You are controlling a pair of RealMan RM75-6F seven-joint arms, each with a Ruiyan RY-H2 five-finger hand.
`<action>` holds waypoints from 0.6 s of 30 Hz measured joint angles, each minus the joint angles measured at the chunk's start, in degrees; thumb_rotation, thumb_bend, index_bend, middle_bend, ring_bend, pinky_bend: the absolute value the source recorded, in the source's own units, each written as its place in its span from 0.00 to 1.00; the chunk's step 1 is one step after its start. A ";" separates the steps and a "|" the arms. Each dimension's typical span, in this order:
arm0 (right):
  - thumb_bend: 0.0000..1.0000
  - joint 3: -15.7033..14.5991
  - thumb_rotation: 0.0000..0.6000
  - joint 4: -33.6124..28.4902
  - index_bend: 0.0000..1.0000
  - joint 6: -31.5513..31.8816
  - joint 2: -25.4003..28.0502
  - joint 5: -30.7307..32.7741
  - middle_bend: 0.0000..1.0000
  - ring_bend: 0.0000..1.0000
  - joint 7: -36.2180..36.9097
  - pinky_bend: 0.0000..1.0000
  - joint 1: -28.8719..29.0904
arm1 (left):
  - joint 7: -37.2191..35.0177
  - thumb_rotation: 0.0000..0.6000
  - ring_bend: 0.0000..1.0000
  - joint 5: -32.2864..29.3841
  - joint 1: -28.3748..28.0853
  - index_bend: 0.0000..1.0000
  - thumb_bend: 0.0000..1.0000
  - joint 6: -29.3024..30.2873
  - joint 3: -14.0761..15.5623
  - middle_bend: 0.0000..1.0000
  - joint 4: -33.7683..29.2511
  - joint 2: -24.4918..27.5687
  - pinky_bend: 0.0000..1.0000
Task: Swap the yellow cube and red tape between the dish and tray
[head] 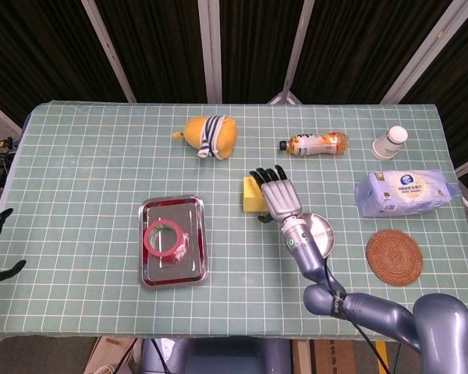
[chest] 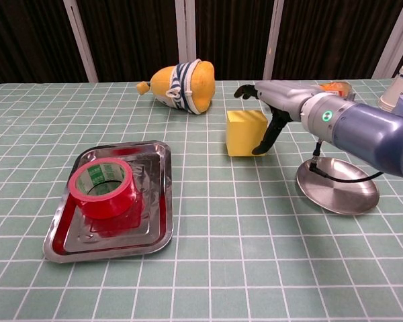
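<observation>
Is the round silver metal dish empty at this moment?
Yes, the round silver metal dish holds nothing; the yellow cube sits on the tablecloth beside it.

Plush (head: 208, 136): I see it far, left of centre, yellow with a striped band.
Bottle (head: 315, 143): lying on its side, far right of centre.
Cup (head: 391, 142): upright, far right.
Wipes (head: 406, 192): blue pack at the right edge.
Coaster (head: 394, 256): round, woven, nearer than the wipes.

table (head: 78, 164): green checked cloth | tray (head: 172, 269) near front left | cube (head: 253, 195) right of tray | dish (head: 323, 234) right of cube | toy (head: 209, 136), bottle (head: 315, 143), cup (head: 391, 142) behind | pack (head: 405, 192), mat (head: 394, 256) right of dish
</observation>
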 measured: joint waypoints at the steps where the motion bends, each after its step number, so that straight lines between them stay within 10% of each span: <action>1: 0.03 -0.09 1.00 -0.57 0.00 -0.06 0.37 0.11 0.00 0.00 0.02 0.00 -0.09 | 0.18 1.00 0.00 0.02 0.05 0.14 0.11 0.08 0.03 0.00 -0.17 0.03 0.00; 12: 0.03 -1.68 1.00 -19.93 0.00 6.38 14.49 0.30 0.00 0.00 -2.56 0.00 -5.53 | -2.11 1.00 0.00 2.16 0.04 0.14 0.11 0.35 0.69 0.00 -0.38 0.61 0.00; 18: 0.03 -8.14 1.00 -35.03 0.00 17.11 27.42 -6.80 0.00 0.00 0.60 0.00 -18.13 | -6.02 1.00 0.00 4.93 -0.08 0.14 0.11 0.15 1.91 0.00 -1.19 2.12 0.00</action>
